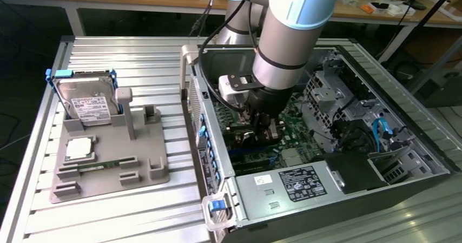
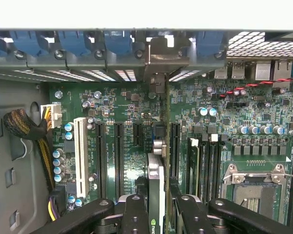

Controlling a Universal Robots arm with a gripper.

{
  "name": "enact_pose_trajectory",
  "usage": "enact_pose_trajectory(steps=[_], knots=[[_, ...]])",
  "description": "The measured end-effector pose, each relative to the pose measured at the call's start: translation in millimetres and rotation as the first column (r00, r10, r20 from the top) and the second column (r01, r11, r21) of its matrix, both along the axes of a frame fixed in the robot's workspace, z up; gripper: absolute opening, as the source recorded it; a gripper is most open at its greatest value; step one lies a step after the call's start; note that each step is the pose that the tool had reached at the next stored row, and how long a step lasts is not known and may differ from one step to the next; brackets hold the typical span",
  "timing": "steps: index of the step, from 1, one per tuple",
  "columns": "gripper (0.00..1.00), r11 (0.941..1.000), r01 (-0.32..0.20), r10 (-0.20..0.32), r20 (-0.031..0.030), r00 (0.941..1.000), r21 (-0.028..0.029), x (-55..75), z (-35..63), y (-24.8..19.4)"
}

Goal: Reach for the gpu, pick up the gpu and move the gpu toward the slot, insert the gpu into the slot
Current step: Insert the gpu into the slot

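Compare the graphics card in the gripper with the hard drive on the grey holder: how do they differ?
The graphics card sits inside the computer case; the hard drive stands outside it, on the grey holder. The gripper grips the card; nothing touches the drive. The card shows a thin edge; the drive shows a broad silver face with a white label.

An open computer case (image 1: pixel 404 162) lies on its side on the desk (image 1: pixel 130 59), toward the exterior view's right. A holder tray (image 1: pixel 108 184) sits on the desk at the exterior view's left, with a hard drive (image 1: pixel 86 102) standing in it. Inside the case lies the motherboard (image 2: pixel 127 161). The end effector (image 2: pixel 160 204) hangs over it, closed on the gpu (image 2: pixel 156 185), which stands edge-on between the expansion slots (image 2: pixel 118 151).
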State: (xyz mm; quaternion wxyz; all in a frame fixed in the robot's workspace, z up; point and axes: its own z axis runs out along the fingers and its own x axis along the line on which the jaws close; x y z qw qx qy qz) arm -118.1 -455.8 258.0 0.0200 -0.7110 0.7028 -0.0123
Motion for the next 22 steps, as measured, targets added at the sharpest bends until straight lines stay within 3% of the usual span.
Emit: enact_pose_trajectory(steps=[9, 22], knots=[[0.27, 1.0000, -0.001, 0.001, 0.0003, 1.0000, 0.0004, 0.0, -0.2, -2.6], [0.27, 1.0000, -0.001, 0.001, 0.0000, 1.0000, -0.0001, 0.0, 4.4, -2.7]])
